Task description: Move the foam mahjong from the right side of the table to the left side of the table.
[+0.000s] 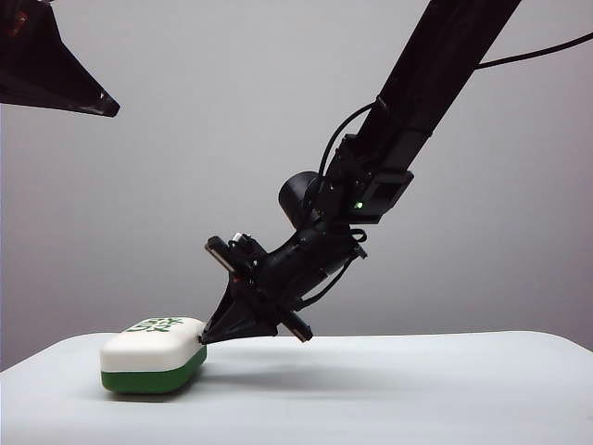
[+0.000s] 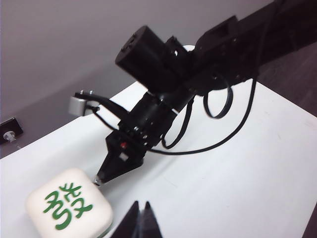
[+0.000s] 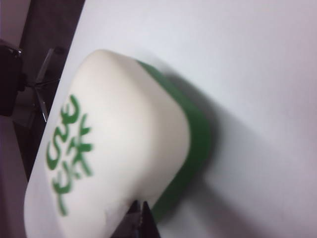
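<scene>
Right gripper [image 1: 206, 336]: fingers drawn together to a point, tips touching the near upper edge of the foam mahjong [image 1: 154, 354]. No gap shows between the fingers in any view, and nothing is held between them. The contact reads as a push, not a grasp. In the right wrist view the fingertips [image 3: 140, 218] sit against the white side of the block, just above the green band.

Block position: directly ahead of the right gripper's tips, lying flat on the table [image 1: 417, 389], marked face up, white half over green half. In the exterior view it lies at the left part of the tabletop, close to the left edge.

Progress (judgement): the block appears to be already on the left side, so the transfer looks done or nearly so. What may be left is a final nudge if more travel is wanted, then backing the gripper off the block. Care needed: a further push could run the block toward the table's left edge.

Right arm pose: reaches in from the upper right, across the middle of the table, forearm sloping steeply down, wrist pitched so the gripper points down and leftward at a shallow angle to the surface. Cable loops hang clear behind the wrist.

Left gripper [image 2: 141, 223]: fingers together, holding nothing, high above the table and well apart from the block. Left arm raised nearer the camera, at the upper left of the exterior view.
</scene>
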Robot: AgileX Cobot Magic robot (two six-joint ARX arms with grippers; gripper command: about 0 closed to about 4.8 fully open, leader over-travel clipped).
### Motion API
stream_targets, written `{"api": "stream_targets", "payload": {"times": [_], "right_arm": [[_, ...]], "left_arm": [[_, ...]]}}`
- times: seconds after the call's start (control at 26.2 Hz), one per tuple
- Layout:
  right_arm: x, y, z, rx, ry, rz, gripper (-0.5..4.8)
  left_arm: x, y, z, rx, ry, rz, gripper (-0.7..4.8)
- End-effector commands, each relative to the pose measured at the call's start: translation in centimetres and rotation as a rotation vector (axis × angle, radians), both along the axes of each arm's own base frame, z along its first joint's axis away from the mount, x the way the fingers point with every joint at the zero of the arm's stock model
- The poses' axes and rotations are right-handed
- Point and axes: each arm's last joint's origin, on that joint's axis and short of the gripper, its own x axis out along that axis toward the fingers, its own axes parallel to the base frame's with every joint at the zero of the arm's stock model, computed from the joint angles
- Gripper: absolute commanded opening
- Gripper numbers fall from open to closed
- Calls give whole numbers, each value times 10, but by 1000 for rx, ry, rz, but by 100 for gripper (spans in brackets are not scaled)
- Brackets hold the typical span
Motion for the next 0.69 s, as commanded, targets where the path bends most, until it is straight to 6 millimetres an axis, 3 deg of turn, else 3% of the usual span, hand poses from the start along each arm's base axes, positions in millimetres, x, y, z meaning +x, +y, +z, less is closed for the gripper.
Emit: {"api": "stream_targets", "payload": {"times": [0.04,0.19,0.27,0.34,0.57,0.69], "right_arm": [[-3,-6,27,-26,-34,20,-5],[-13,-16,52,-128,-42,33,-5],[-30,-26,74,-263,-46,96,-5],[-41,-28,85,-327,-65,150,-5],[-58,-38,123,-345,-99,159,-5],[-86,-62,185,-385,-278,56,-5]], "left_arm": [[-2,0,4,-6,-19,-5,-5],[-8,1,10,-18,-39,9,-5],[-15,4,16,-12,-41,115,-5],[-20,7,19,7,-47,172,-5],[-38,15,28,85,-83,381,-5],[-58,18,42,68,-178,426,-5]]}}
